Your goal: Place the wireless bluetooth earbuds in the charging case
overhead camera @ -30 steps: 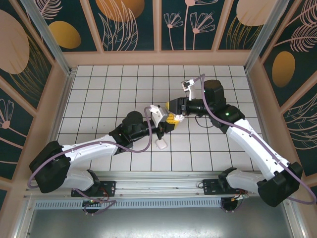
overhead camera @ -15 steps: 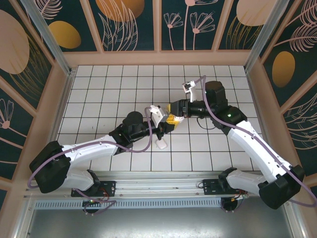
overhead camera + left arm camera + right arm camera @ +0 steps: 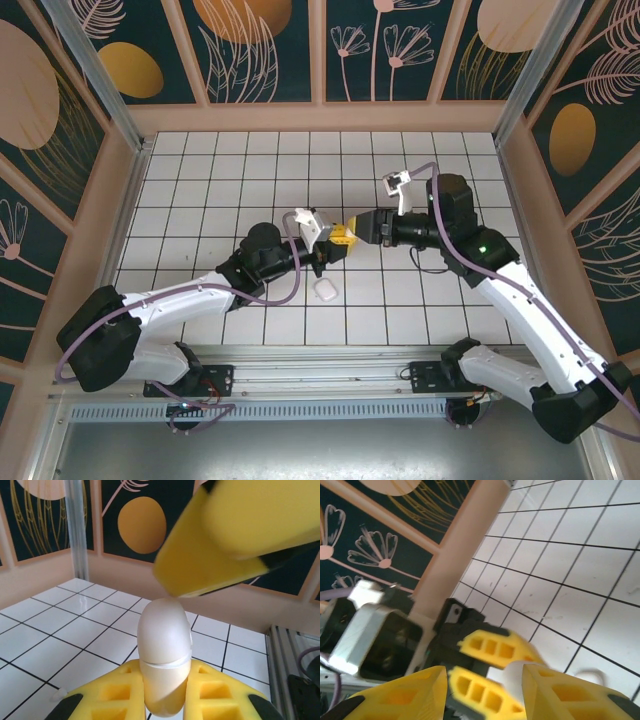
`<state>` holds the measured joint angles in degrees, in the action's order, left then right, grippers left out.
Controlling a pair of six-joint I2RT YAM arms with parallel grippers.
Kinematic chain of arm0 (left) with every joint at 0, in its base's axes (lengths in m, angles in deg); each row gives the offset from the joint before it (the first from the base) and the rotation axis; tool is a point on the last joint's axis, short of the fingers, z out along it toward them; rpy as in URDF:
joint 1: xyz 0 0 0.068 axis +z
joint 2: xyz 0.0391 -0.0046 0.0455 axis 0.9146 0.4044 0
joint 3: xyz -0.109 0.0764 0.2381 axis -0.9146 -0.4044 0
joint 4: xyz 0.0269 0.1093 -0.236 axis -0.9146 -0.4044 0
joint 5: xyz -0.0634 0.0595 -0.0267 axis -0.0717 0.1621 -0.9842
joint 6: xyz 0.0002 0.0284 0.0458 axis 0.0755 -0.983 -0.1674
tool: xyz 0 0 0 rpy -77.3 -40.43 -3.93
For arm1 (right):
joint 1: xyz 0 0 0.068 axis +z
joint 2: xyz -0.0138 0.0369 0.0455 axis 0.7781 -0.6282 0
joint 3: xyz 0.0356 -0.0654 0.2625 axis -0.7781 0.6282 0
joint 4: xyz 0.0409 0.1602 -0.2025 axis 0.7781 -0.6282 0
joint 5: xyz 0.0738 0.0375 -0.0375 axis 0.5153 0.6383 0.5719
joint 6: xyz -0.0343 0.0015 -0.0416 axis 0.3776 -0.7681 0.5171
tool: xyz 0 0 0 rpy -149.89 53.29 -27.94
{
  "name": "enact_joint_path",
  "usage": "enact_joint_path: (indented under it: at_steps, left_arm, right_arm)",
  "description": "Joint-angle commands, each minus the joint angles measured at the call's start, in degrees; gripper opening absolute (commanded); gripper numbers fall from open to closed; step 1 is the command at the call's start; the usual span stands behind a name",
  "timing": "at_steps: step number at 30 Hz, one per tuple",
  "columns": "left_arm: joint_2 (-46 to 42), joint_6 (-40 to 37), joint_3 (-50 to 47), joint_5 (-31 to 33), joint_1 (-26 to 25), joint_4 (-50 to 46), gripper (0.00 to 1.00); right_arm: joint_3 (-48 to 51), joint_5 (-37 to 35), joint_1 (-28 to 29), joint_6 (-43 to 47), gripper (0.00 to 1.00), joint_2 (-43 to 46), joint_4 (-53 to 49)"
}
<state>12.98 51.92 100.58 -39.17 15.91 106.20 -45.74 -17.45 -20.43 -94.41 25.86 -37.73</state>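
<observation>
My left gripper [image 3: 337,240] [image 3: 165,682] is shut on a white charging case [image 3: 165,640], which stands upright between its yellow fingers with the lid seam closed. My right gripper [image 3: 360,227] [image 3: 484,674] faces it from the right, close by, jaws open. One of its yellow fingers [image 3: 225,535] hangs just above the case top. In the right wrist view the held case [image 3: 516,677] and the left gripper's fingers [image 3: 492,647] sit in front of my open jaws. A second white case [image 3: 323,290] lies on the tiles below. The earbuds are out of view.
A white tiled floor [image 3: 200,190] is boxed in by wooden walls [image 3: 320,116] on three sides. A metal rail [image 3: 330,360] runs along the near edge. A tiny white speck [image 3: 59,694] lies on a tile, too small to identify.
My right gripper has moved slightly to the right. The left gripper, still on the case, has barely moved. The case on the tiles has not moved.
</observation>
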Motion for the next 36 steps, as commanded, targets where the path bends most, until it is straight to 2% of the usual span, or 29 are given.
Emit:
enact_joint_path:
  at_steps: [1,7,12,22,25,30,36]
  left_arm:
    - [-1.02,-0.28,0.21,-3.56,0.23,3.08,0.00]
    - [-2.50,1.04,0.16,-0.76,0.96,1.19,0.00]
    - [-2.79,6.16,-1.02,-2.49,3.97,4.03,0.00]
    - [-1.96,6.67,-0.01,-2.11,5.95,4.05,0.00]
    - [-1.48,5.98,0.77,-3.05,6.03,2.82,0.00]
    - [-1.64,6.10,0.92,-4.95,6.38,1.76,0.00]
    - [-2.45,6.89,1.18,-8.20,6.56,1.07,0.00]
  right_arm:
    - [-0.92,-0.84,-0.85,0.60,0.44,-2.99,-1.24]
    - [-0.15,1.81,-0.77,0.26,0.42,-4.93,-0.01]
    - [2.48,3.66,-0.68,-1.79,0.40,-3.56,3.54]
    - [7.83,4.58,2.48,-6.63,0.38,0.98,7.13]
    - [7.43,2.41,2.40,-5.63,0.38,1.46,4.71]
    - [0.57,-3.84,1.40,-2.15,0.34,1.52,0.00]
    - [-1.79,-7.60,1.05,0.22,0.33,-1.32,1.11]
